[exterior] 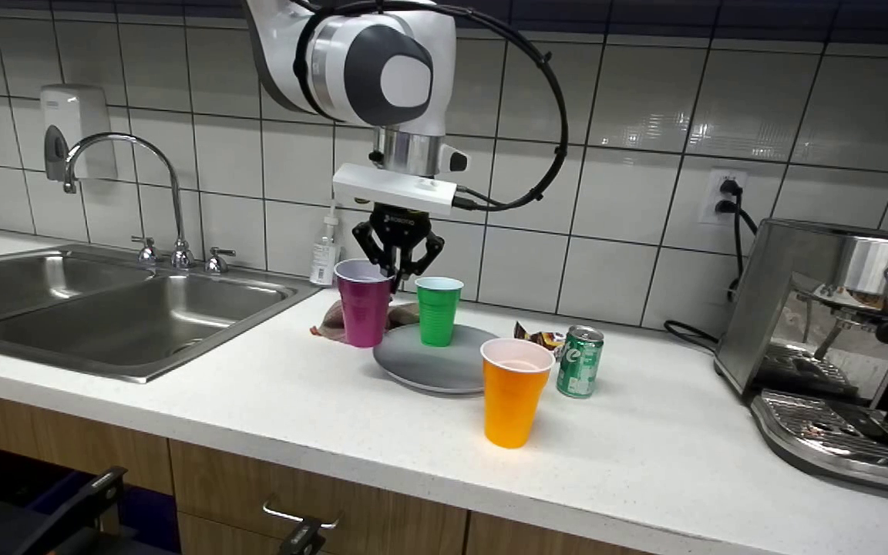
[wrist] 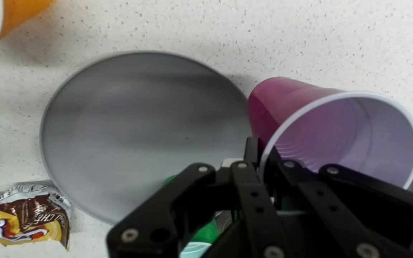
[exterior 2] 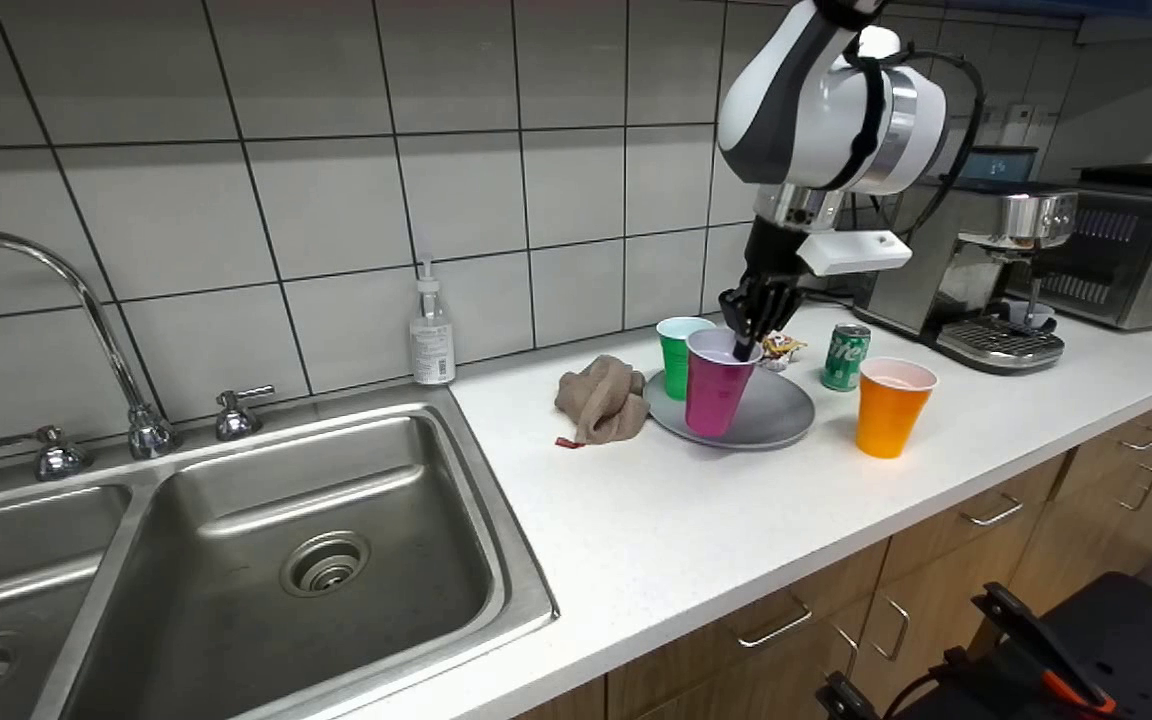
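My gripper is shut on the wall of a magenta cup, one finger inside the white rim and the other outside. In both exterior views the magenta cup hangs or stands nearly upright by the edge of a grey plate; whether its base touches anything I cannot tell. A green cup stands upright on the plate, close to the gripper, and in the wrist view the fingers hide most of it. An orange cup stands apart on the counter.
Near the plate are a green can and a candy wrapper. A brown cloth lies on the sink side, and a soap bottle stands by the wall. The sink and coffee machine flank the counter.
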`<control>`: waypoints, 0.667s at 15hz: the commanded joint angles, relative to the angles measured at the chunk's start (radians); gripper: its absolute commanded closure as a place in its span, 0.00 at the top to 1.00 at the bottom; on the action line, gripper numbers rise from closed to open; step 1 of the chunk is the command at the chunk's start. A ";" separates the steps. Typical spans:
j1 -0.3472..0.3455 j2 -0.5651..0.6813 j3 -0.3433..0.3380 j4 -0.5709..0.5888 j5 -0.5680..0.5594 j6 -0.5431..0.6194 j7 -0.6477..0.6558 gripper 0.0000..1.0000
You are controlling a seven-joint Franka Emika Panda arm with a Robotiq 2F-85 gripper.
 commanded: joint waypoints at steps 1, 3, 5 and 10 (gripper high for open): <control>-0.006 0.068 0.003 0.083 -0.047 -0.009 0.122 0.01; -0.005 0.098 -0.001 0.115 -0.083 -0.013 0.186 0.01; -0.002 0.127 -0.007 0.147 -0.121 -0.019 0.253 0.01; -0.003 0.184 -0.006 0.208 -0.161 -0.040 0.358 0.01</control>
